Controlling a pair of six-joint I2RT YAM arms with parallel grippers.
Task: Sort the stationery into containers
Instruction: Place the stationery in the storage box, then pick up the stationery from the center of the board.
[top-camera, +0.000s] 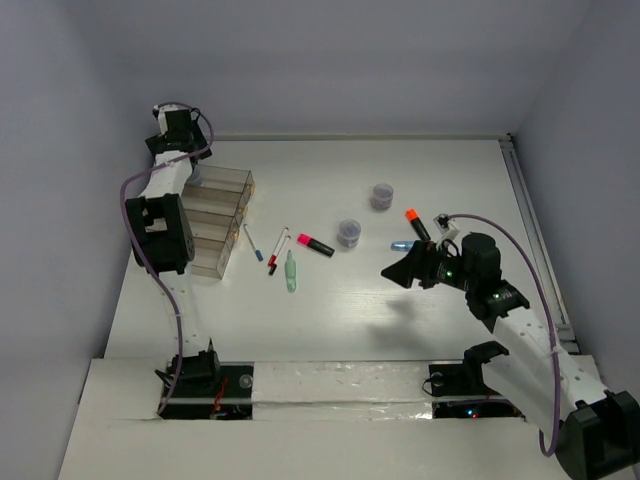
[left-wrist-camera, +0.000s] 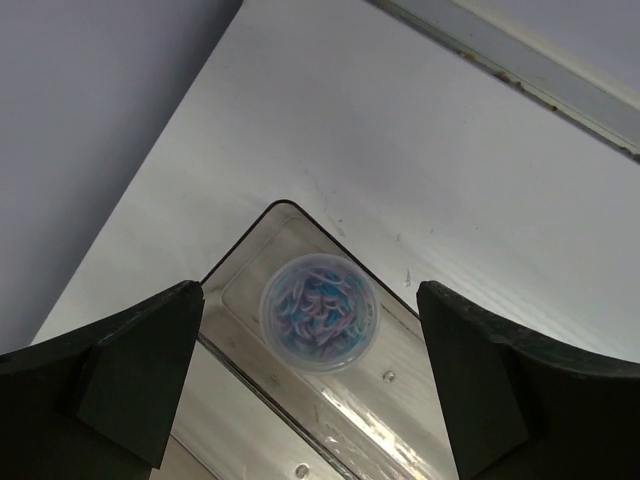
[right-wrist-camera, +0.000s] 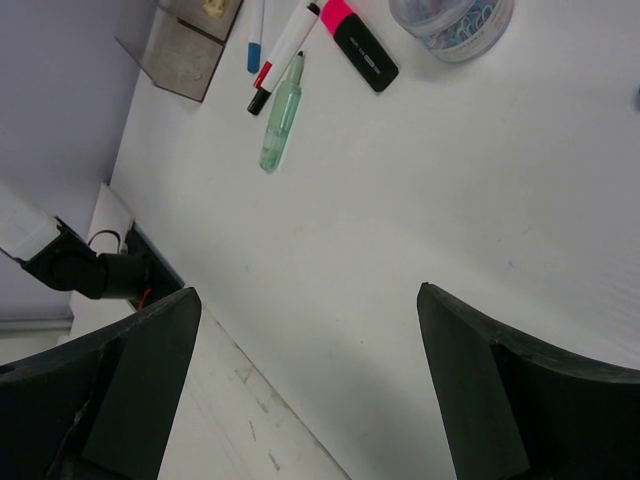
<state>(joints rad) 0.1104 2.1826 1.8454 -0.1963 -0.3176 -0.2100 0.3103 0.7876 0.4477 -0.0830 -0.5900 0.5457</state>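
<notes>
One pot (left-wrist-camera: 320, 312) sits in the far bin (left-wrist-camera: 400, 385). Left gripper (left-wrist-camera: 308, 292) is above it, jaws spread, empty. Right gripper (right-wrist-camera: 308, 295) is over the table (top-camera: 460, 170), also spread and empty.

Still loose:
- second pot (top-camera: 382, 195) and third pot (top-camera: 348, 233)
- pink highlighter (top-camera: 315, 244) and orange highlighter (top-camera: 417, 224)
- red pen (top-camera: 278, 250) and blue pen (top-camera: 252, 243)
- green marker (top-camera: 291, 271) and blue marker (top-camera: 400, 245)

Early stage; contents of the other bins are unclear.
</notes>
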